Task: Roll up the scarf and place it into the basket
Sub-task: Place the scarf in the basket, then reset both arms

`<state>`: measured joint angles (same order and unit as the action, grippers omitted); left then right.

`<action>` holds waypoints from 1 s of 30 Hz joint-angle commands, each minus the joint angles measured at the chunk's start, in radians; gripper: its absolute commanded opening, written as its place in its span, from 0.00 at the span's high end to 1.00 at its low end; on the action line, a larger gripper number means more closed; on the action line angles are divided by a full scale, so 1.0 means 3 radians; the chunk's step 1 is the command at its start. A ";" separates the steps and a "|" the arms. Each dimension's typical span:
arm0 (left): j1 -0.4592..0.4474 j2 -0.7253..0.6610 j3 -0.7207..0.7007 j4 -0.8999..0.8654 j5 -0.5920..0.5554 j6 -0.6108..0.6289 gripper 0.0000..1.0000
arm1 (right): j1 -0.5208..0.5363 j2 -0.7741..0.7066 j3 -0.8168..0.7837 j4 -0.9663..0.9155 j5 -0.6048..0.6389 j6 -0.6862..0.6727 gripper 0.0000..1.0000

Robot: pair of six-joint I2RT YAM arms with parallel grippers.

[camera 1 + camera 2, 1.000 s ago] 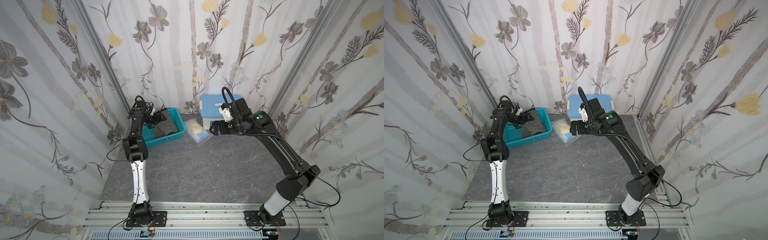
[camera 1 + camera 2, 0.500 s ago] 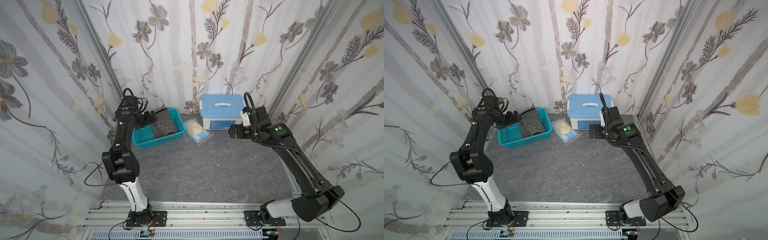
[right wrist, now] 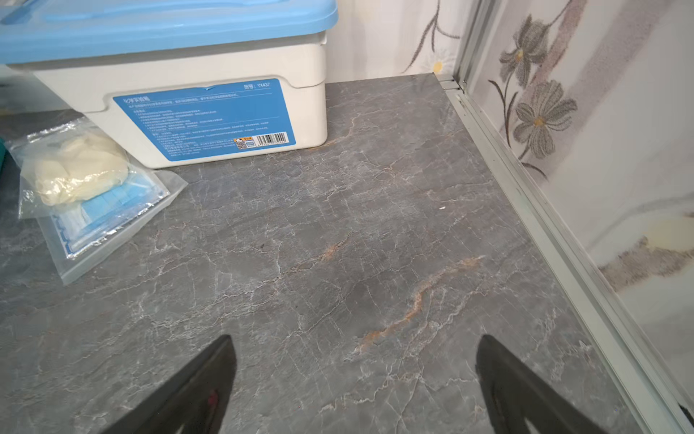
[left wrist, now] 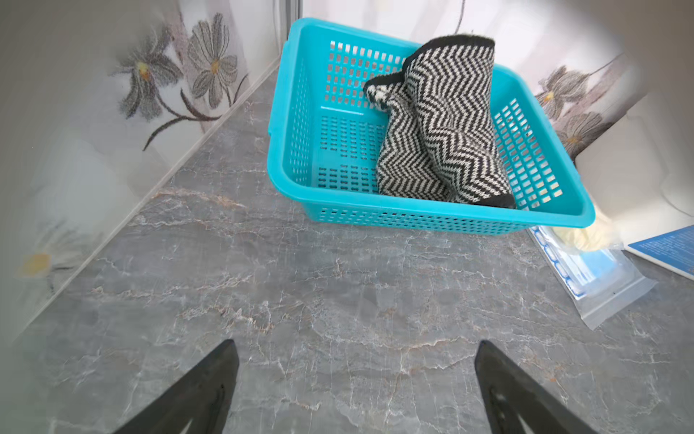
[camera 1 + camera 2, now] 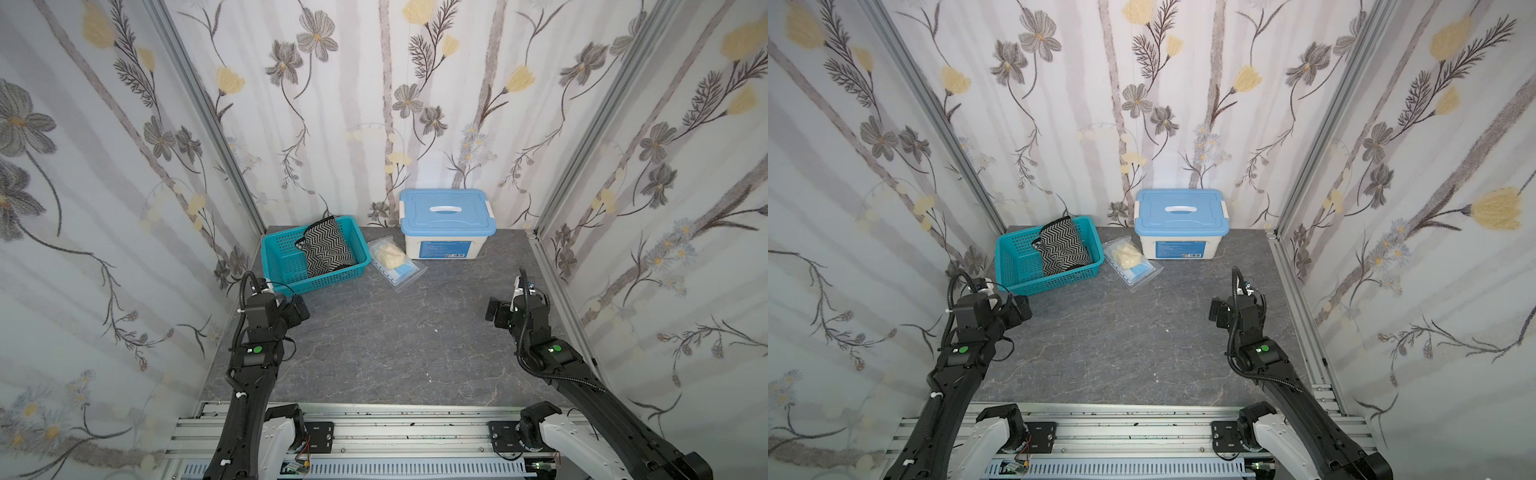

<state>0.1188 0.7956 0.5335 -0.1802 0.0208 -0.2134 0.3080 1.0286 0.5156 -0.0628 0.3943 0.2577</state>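
Two arms crouch near the front of the grey marbled tabletop (image 5: 395,345) in both top views. The left pincer (image 5: 300,312) is near, but apart from, a front corner of the teal basket (image 5: 291,266). The right pincer (image 5: 496,312) is close to the right wall and well apart from everything, and a broad bare stretch lies between the two. The scarf (image 5: 328,249) lies as a rolled bundle inside the basket, filling the half nearer the clear bag (image 5: 395,264). Its black edging rises over the far rim, and the other half of the perforated floor is bare. The bag lies between the basket and the white box with the light-blue lid (image 5: 446,226), which stands by the back wall. From the left wrist, the pincer's two black fingers (image 4: 202,387) stand spread wide with only tabletop between them, pinching nothing. The basket sits ahead, clear of the fingertips and close to the side wall, and one corner of its rim overhangs an edge of the bag. The scarf's herringbone bundle lies across the basket from one long side to the other, with a black end at the rim nearer the pincer. From the right wrist, that pincer is likewise spread and empty over bare tabletop. The box and bag lie ahead, the bag's edge reaching the foot of the box. An aluminium rail (image 3: 546,221) runs along the tabletop's edge under the flowered wall.
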 commanded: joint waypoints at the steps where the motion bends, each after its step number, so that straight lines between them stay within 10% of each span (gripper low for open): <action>1: 0.0003 -0.0072 -0.0394 0.0874 -0.0003 0.0039 0.00 | -0.0062 0.0149 -0.0148 0.1132 -0.0178 -0.0556 0.00; 24: -0.0234 0.2599 -0.0576 0.3885 0.0017 0.0513 0.00 | -0.0812 0.1512 -0.0340 0.2716 -0.0831 -0.0772 0.00; 30: -0.0247 0.2526 -0.0505 0.3602 0.0025 0.0526 0.00 | -0.0812 0.1529 -0.0321 0.2689 -0.0823 -0.0760 0.00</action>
<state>0.0467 1.5555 0.3691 0.8597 0.0284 -0.0788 0.0650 1.4841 0.4137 0.6857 0.1596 0.0292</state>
